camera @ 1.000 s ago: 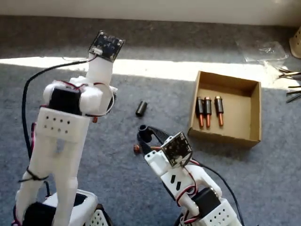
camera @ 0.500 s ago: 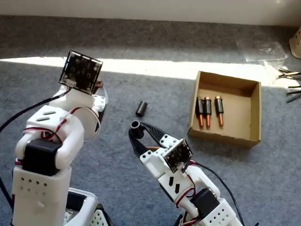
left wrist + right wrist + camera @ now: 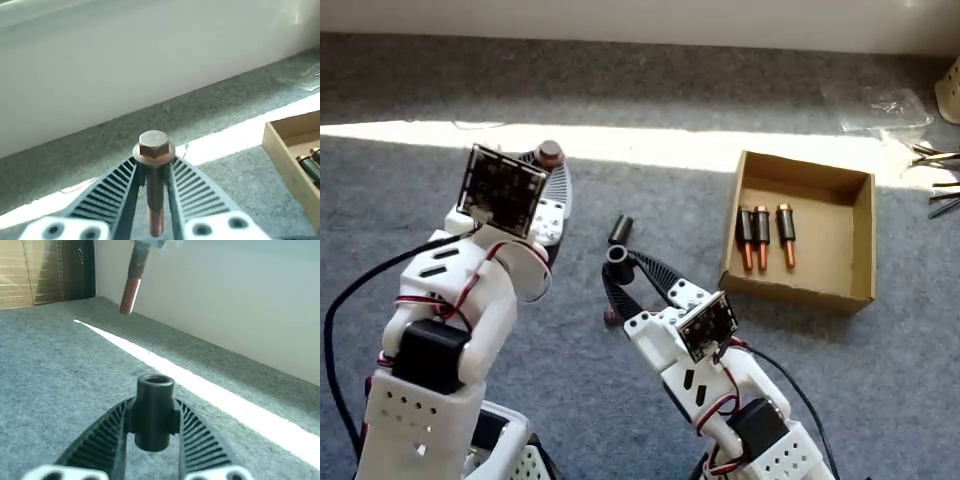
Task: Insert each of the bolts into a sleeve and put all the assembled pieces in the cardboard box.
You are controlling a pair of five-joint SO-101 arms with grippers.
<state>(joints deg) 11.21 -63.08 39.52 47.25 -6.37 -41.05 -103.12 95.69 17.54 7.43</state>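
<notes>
While the left pincer (image 3: pixel 155 167) is raised, its ribbed black fingers are closed narrow on the shank of a copper-coloured hex-head metal bolt (image 3: pixel 154 150). The bolt's head sits just past the fingertips and its threaded end points down.

Right pincer (image 3: pixel 152 422): clamped on a short black cylindrical sleeve (image 3: pixel 151 407). The sleeve is upright, with its open bore facing up at the fingertips. The held bolt hangs higher than this sleeve and apart from it.

A second black sleeve (image 3: pixel 620 229) lies on the grey carpet (image 3: pixel 840 400) just beyond the right pincer's tips. Another copper bolt (image 3: pixel 610 316) lies on the carpet beside the right pincer's fingers, partly hidden.

An open brown cardboard box (image 3: pixel 798 288) stands well apart, to the right pincer's outer side. Three assembled bolt-in-sleeve pieces (image 3: pixel 762 238) lie side by side inside it.
</notes>
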